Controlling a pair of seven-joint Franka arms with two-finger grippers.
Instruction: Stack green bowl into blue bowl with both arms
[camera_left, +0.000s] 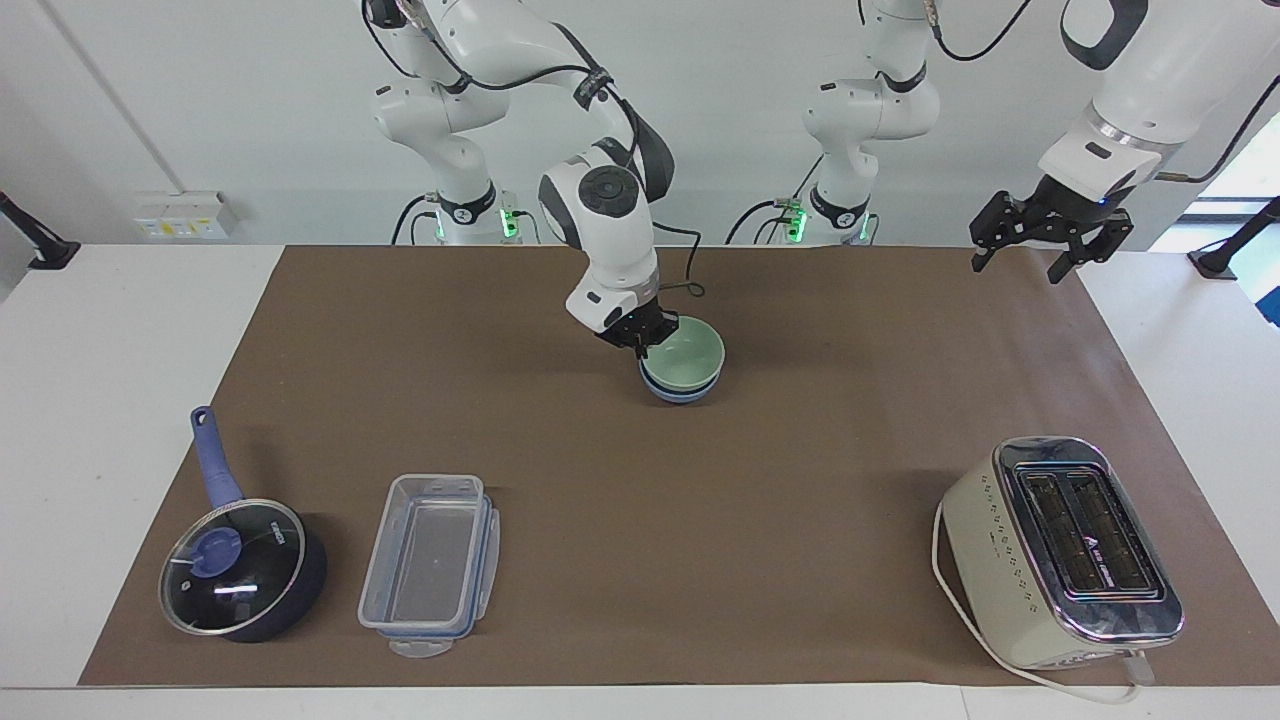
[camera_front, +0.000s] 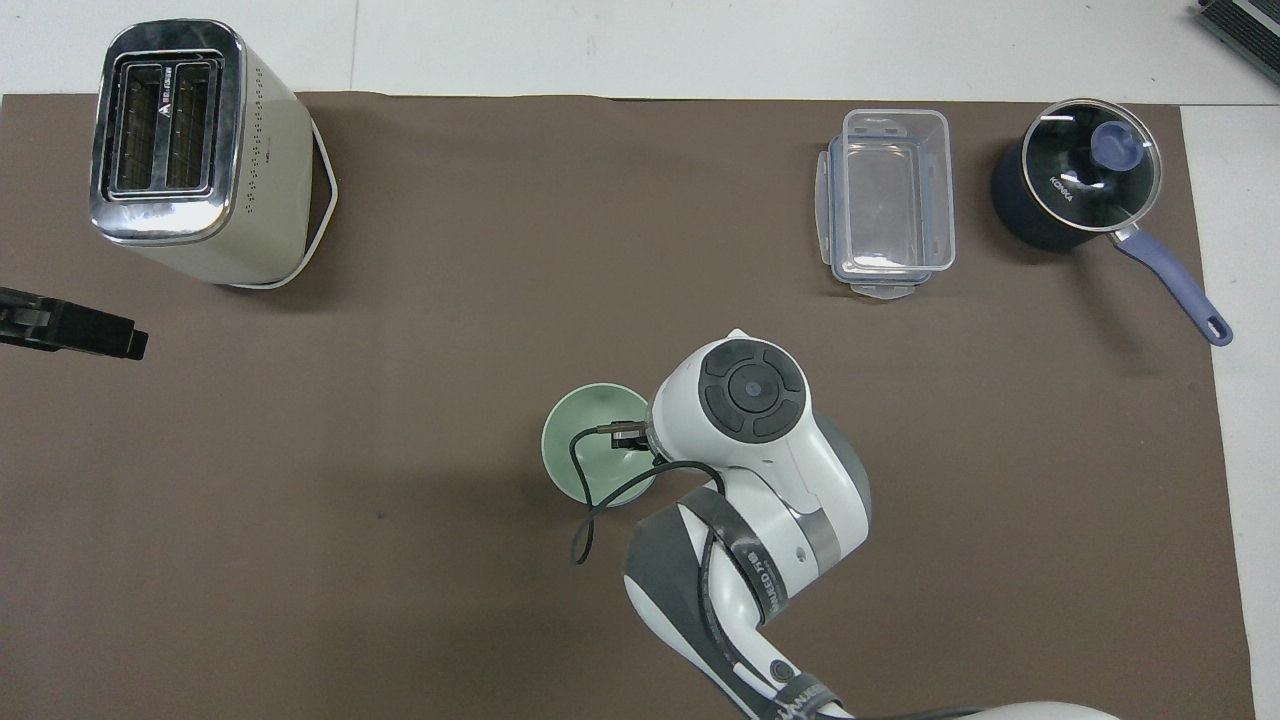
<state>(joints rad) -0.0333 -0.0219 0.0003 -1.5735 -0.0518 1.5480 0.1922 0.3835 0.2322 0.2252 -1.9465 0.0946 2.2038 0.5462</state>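
Already the pale mint-green bowl (camera_left: 685, 357) sits nested in the periwinkle-blue bowl (camera_left: 680, 392) mid-mat. Right gripper (camera_left: 640, 343) pinches the green rim, fingers closed; best release gently, then lift straight up. Left gripper (camera_left: 1035, 245) waits open above the mat's side edge.

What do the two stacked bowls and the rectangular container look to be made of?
Green bowl: matte and opaque with an even colour and no glare, so it is probably plastic or melamine, though unglazed ceramic is possible. Blue bowl: only its lower part shows under the green one, with the same dull finish. Container: clear plastic; the mat shows through it, and it has blue-edged clip flaps.
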